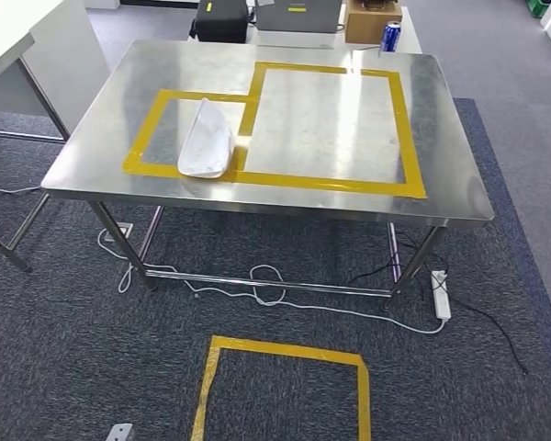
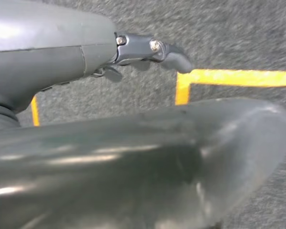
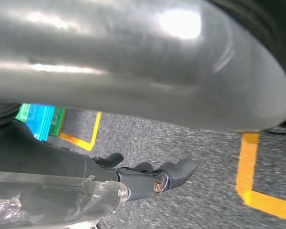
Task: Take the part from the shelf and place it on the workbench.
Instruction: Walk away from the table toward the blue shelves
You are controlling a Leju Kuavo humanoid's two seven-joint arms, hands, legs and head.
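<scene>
A white, shell-shaped part (image 1: 207,140) lies on the steel workbench (image 1: 314,119), at the right end of the smaller yellow-taped rectangle (image 1: 142,147). Its edge overlaps the tape that borders the larger rectangle (image 1: 411,138). Both arms hang low over grey carpet. In the left wrist view my left hand (image 2: 148,50) has its fingers stretched out and holds nothing. In the right wrist view my right hand (image 3: 148,174) also has its fingers extended with nothing between them.
A blue can (image 1: 390,37), a cardboard box (image 1: 371,20) and a black bag (image 1: 220,20) sit beyond the bench's far edge. White cables (image 1: 265,285) and a power strip (image 1: 441,294) lie under the bench. A yellow tape square (image 1: 283,349) marks the carpet in front. A white table (image 1: 23,46) stands at the left.
</scene>
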